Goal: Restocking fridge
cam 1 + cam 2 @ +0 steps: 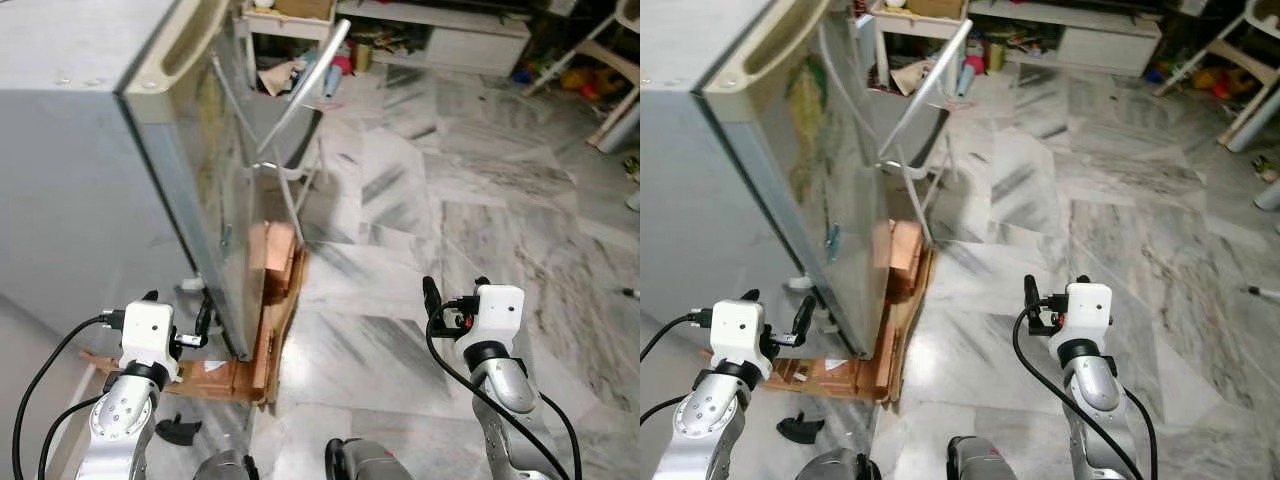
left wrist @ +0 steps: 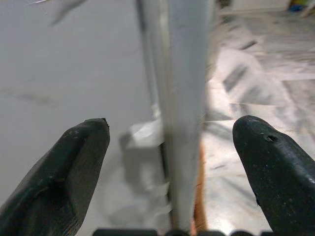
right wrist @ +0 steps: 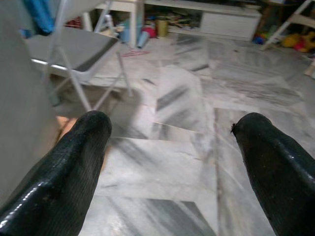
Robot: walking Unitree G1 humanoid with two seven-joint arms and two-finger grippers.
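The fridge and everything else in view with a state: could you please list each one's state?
Fridge: door shut, its edge between the open fingers.
Left gripper: open, at the door's edge.
Right gripper: open, holding nothing, over the floor.
Folding chair: unfolded, standing.
Cardboard: flattened, under the fridge.

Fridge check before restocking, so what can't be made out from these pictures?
- Fridge inside: hidden behind its grey side and door edge, both eye views.
- Fridge top: cut off by the frame edge.
- Door edge: blurred in the left wrist view, between the open left gripper fingers.
- Shelf clutter: too small.
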